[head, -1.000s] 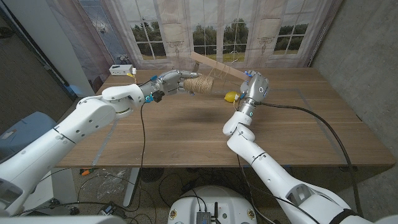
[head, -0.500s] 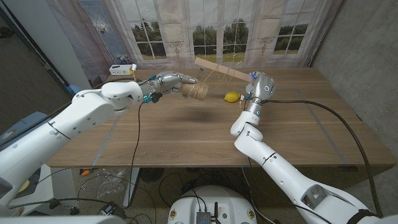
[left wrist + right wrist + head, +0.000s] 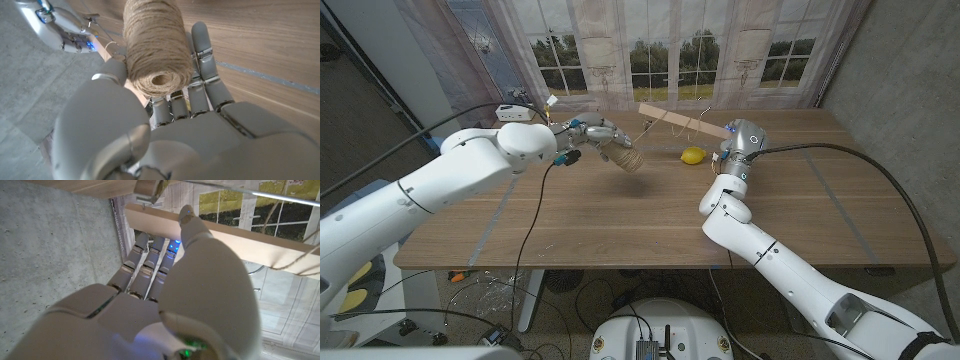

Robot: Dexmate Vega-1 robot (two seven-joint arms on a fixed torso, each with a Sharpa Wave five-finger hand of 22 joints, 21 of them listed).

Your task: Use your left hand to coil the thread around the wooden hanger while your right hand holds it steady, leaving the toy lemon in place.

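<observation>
The left hand (image 3: pixel 598 133) is raised above the wooden table (image 3: pixel 800 210) at about the eleven o'clock part of the head view and grips a spool of thread (image 3: pixel 627 158), a fat roll of tan twine. In the left wrist view the spool (image 3: pixel 157 45) lies across the fingers (image 3: pixel 202 55), with the thumb closed against its side and its open core facing the camera. The spool hangs clear of the table, its shadow falling on the wood below it. At about three o'clock from the spool the right hand (image 3: pixel 738 135) is held up off the table, clamped on one end of the wooden hanger (image 3: pixel 672 119), a pale flat bar that runs from the hand toward ten o'clock, slightly tilted, with its wire hook (image 3: pixel 701 112) standing up near the middle. In the right wrist view the fingers (image 3: pixel 145 265) reach under the bar (image 3: pixel 240 240) and the thumb presses on its edge. Strands of thread (image 3: pixel 295 260) cross the bar there, though how many turns lie on it is too fine to tell. The toy lemon (image 3: pixel 693 155) sits on the table just below the hanger, between the spool and the right hand, touching neither. At the table's far left corner stands a small white box (image 3: pixel 516 112).
</observation>
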